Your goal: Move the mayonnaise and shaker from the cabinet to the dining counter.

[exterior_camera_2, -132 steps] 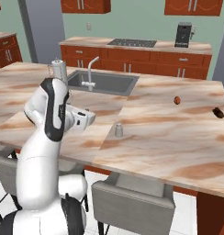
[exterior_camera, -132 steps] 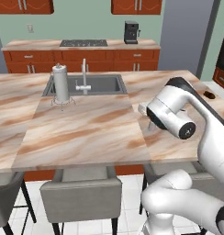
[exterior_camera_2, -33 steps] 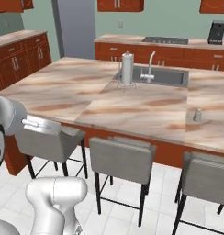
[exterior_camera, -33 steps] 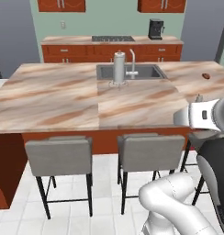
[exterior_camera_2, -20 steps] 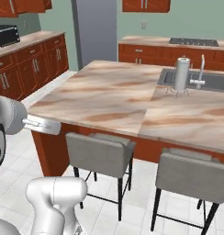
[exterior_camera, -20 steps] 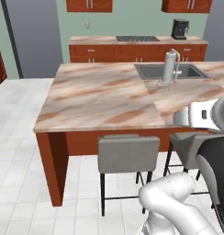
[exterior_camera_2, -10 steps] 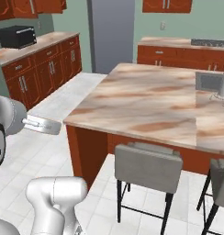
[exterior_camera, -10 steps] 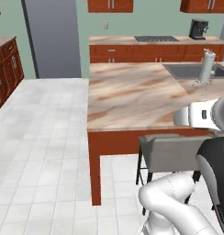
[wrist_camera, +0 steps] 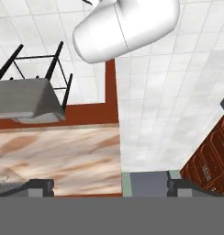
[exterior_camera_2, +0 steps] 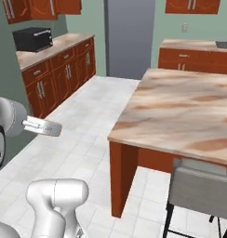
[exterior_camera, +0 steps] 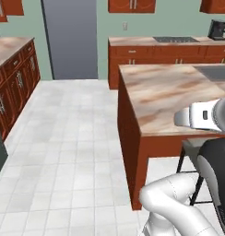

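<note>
Gripper (wrist_camera: 109, 183) shown with fingers spread wide and nothing held, carried above the dining counter's (exterior_camera: 174, 94) near-left corner; cabinet (exterior_camera_2: 22, 9) lies far left, across the floor; the mayonnaise and shaker cannot be located.

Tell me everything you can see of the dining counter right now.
The dining counter is a large island with a flat top of beige marble veined in brown, carried on red-brown wooden sides. The part in view lies bare. In the left base view its top shows a dark inset at the far right edge, likely the sink. A grey stool stands tucked against its near side. The white tiled floor surrounds it.
</note>
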Tool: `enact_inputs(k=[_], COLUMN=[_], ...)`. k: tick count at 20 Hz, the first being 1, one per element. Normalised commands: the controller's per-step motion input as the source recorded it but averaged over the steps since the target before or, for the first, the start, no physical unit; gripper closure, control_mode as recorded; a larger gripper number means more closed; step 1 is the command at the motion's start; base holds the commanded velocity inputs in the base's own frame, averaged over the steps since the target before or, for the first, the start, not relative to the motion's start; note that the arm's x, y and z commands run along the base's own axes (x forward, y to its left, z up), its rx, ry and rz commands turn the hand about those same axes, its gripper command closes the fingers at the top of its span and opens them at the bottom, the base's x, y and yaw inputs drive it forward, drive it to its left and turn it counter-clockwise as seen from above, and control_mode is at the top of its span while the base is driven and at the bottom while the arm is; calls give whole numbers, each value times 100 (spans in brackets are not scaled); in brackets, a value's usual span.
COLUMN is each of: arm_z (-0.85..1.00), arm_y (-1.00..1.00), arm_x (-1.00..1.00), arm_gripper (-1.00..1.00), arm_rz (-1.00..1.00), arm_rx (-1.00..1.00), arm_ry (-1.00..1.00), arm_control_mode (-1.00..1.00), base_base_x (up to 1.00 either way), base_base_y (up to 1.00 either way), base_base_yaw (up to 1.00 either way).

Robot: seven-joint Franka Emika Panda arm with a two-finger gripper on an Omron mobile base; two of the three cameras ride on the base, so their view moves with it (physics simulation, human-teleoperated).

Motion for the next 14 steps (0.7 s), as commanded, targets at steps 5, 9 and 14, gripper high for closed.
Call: enact_inputs(k=[5, 9, 14], arm_z=[0, 0, 0], arm_y=[0, 0, 0], arm_x=[0, 0, 0], arm_gripper=[-100, -100, -100], arm_rz=[0, 0, 0], arm_rx=[0, 0, 0], arm_ry=[0, 0, 0], arm_control_mode=[100, 100, 100], base_base_x=[82, 99, 100], base_base_y=[100, 100, 100], base_base_yaw=[-3, -6, -9])
